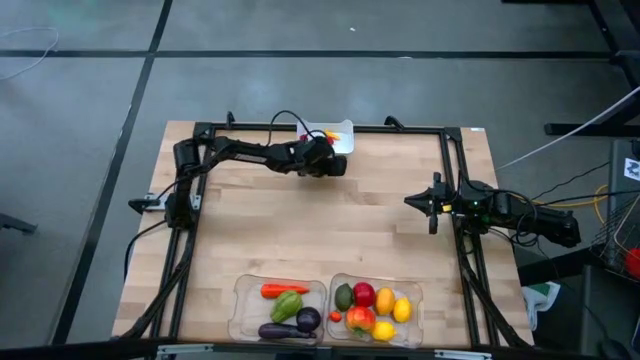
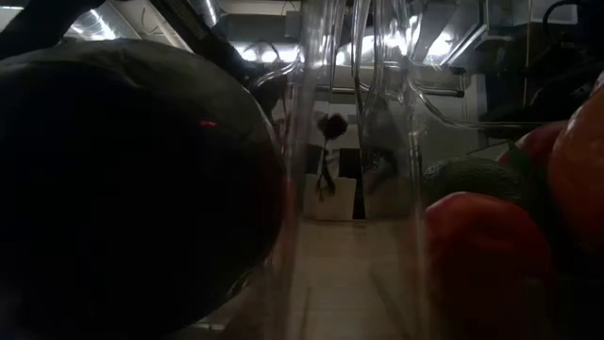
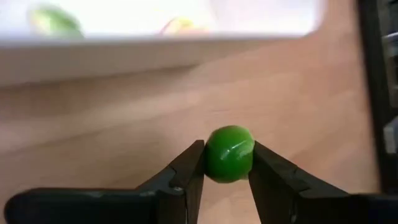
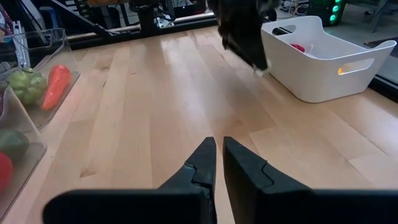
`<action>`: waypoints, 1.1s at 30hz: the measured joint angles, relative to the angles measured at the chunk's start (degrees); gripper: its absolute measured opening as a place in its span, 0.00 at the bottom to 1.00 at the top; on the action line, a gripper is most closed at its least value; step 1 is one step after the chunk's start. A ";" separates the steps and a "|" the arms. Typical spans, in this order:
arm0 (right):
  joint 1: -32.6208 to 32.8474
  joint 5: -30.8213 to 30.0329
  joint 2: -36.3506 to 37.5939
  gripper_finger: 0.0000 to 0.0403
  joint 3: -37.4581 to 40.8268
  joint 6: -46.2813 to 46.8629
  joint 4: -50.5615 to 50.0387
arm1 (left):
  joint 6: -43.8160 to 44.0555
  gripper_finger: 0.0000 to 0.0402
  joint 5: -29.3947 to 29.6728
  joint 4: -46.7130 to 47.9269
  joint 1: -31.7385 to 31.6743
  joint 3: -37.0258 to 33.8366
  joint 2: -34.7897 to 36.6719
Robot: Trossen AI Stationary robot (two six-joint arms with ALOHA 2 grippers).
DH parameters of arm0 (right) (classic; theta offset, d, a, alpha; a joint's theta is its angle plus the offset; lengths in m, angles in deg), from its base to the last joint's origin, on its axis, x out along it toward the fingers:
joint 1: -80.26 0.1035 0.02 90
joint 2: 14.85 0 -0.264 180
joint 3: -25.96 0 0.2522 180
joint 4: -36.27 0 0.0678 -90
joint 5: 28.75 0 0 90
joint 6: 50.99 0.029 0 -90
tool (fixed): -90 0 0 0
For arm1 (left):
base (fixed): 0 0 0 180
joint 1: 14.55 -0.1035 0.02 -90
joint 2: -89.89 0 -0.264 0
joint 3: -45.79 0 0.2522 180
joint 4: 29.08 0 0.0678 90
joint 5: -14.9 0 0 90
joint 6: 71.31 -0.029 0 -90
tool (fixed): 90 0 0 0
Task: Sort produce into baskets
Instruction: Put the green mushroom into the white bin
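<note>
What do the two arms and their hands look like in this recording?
Both arms are dark, jointed and slim, with black cables running along them. The left hand has two matte black, wedge-shaped fingers tapering to flat inner pads. The right hand has the same black, angular fingers, pointed at the tips. The right arm carries looping black cabling near its base. No markings are readable.
</note>
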 joint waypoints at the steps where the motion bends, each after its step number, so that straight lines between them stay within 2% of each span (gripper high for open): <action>1: -0.01 -0.01 0.00 0.08 0.00 -0.01 0.00 | -0.22 0.28 0.02 -0.37 0.10 0.00 0.79; 7: 0.01 0.02 0.00 0.08 0.02 -0.01 0.04 | -4.42 0.28 0.74 -2.38 0.66 0.00 5.50; 15: 0.01 0.01 0.00 0.08 0.02 -0.27 0.68 | -10.45 0.28 5.84 -4.56 -2.62 0.04 11.37; 25: -0.01 -0.24 0.00 0.08 0.39 -5.97 12.64 | -14.16 0.28 7.12 -4.16 -7.60 0.04 12.26; 30: 0.01 -0.26 -0.02 0.08 0.35 -7.60 15.99 | -19.51 0.28 7.23 -4.15 -9.15 0.04 12.16; 33: 0.00 -0.25 0.02 0.08 2.01 -7.68 22.25 | -22.17 0.28 7.32 -4.08 -9.81 0.04 12.14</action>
